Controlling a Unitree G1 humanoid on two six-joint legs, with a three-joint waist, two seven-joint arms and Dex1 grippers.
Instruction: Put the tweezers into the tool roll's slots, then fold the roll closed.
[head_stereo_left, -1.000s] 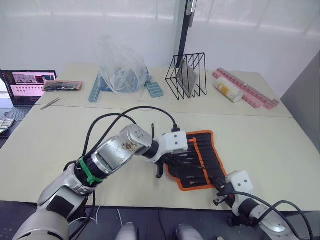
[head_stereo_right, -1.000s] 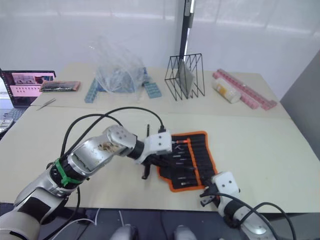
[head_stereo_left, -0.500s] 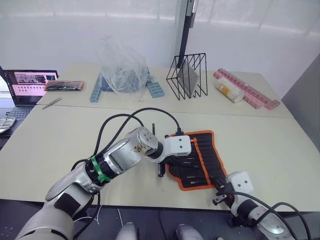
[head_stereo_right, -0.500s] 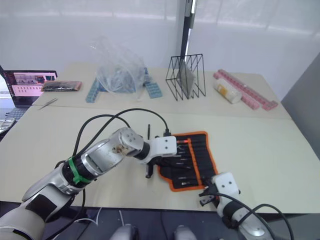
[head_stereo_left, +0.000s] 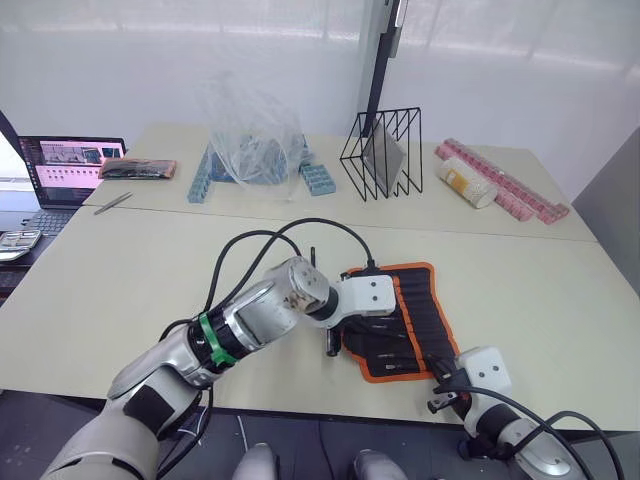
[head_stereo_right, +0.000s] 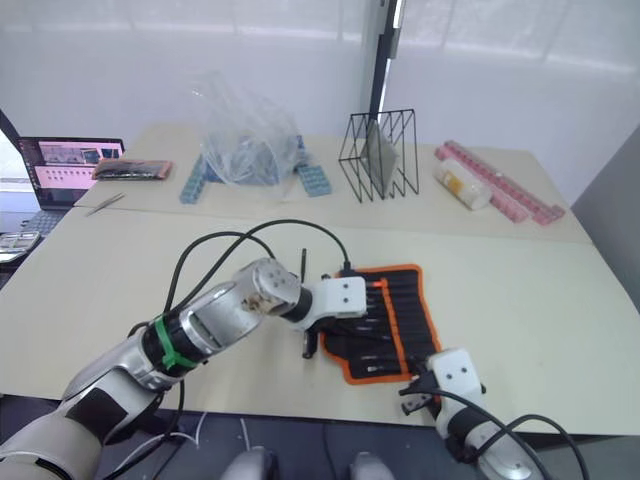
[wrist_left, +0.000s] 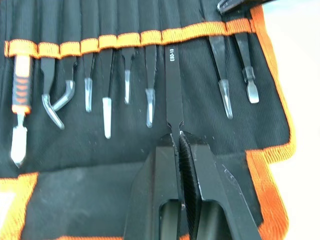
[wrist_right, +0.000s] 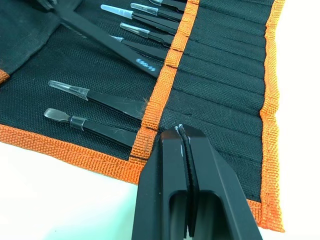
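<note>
The left tool (wrist_left: 178, 137) has pushed further over the open black fabric tool roll with orange edging (head_stereo_left: 398, 320) on the counter (head_stereo_left: 120, 290), clamping a slim black tweezer (wrist_left: 173, 85) entering a slot. The right tool (wrist_right: 182, 131), closed and empty, presses the roll's near edge.

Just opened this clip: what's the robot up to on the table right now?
The left claw is shut on a black tweezer, feeding it into a slot under the orange strip of the open tool roll. Several other tools already sit in neighbouring slots. The right claw is shut and empty at the roll's near edge. The roll is not yet folded.
</note>
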